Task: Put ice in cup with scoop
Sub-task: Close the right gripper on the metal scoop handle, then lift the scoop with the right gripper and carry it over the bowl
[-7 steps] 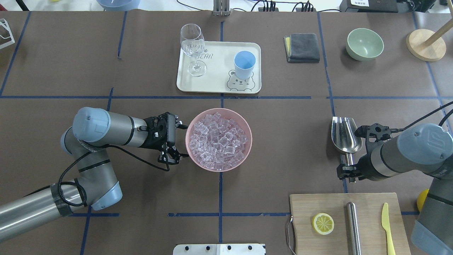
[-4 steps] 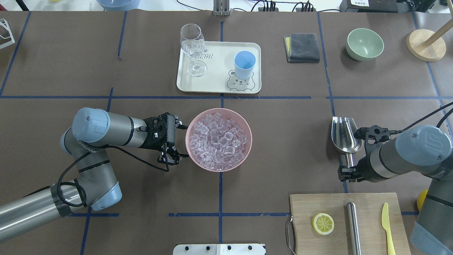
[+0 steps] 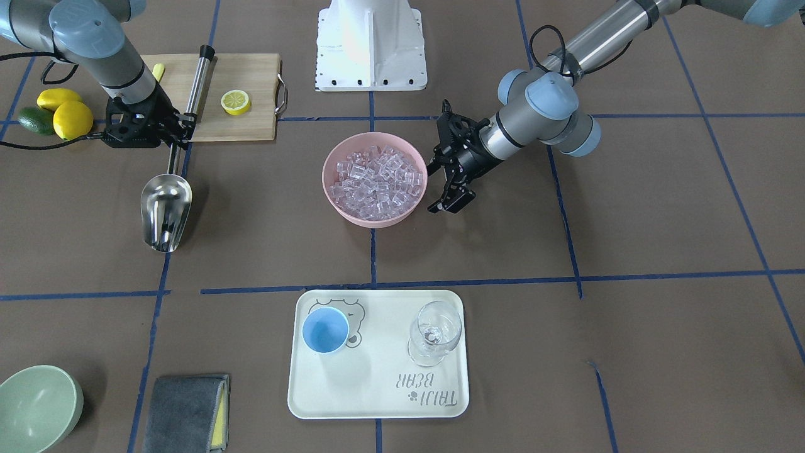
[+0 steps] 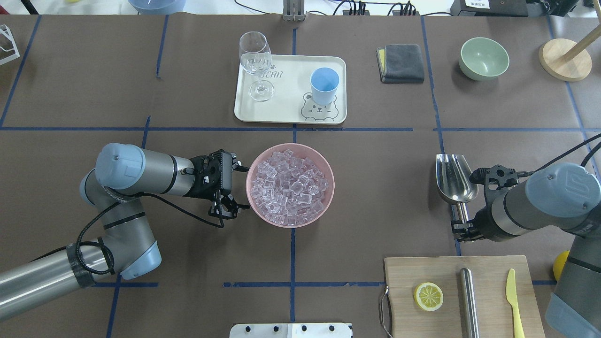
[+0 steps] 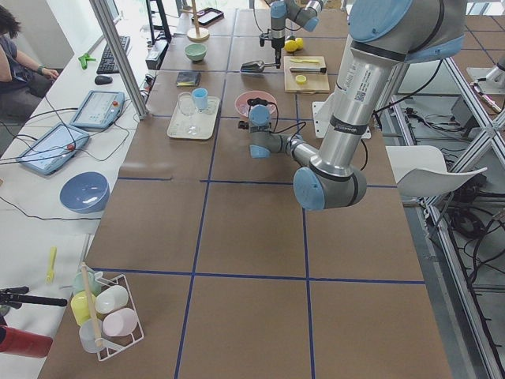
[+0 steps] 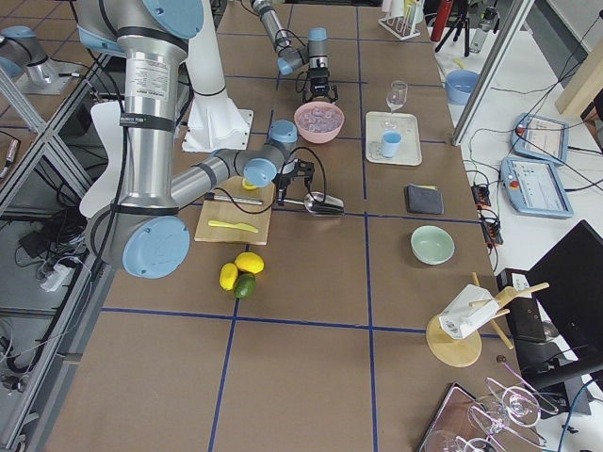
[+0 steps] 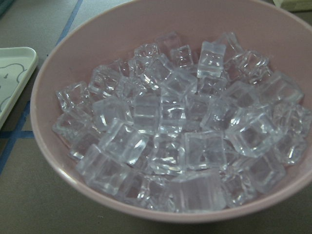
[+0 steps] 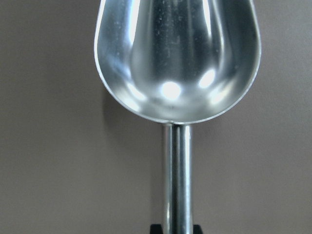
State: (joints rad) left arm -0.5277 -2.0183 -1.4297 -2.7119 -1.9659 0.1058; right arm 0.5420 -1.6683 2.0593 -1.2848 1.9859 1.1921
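Note:
The ice (image 4: 288, 185) is a heap of clear cubes filling a pink bowl (image 4: 332, 188) at the table's middle; it also fills the left wrist view (image 7: 170, 131). The light-blue cup (image 4: 324, 84) stands empty on a white tray (image 4: 286, 98) beyond the bowl. My right gripper (image 4: 462, 231) is shut on the thin handle of the steel scoop (image 4: 454, 180), whose empty blade (image 8: 175, 58) points away from me, far right of the bowl. My left gripper (image 4: 230, 209) is open and empty, close beside the bowl's left rim.
A wine glass (image 4: 256, 63) shares the tray with the cup. A grey cloth (image 4: 401, 63), a green bowl (image 4: 483, 58) and a wooden stand (image 4: 565, 58) sit at the back right. A cutting board (image 4: 488, 281) with a lemon slice, steel cylinder and yellow knife lies on the near side of the right gripper.
My right gripper has closed on the scoop's handle, the blade turning a little. The left arm has not moved.

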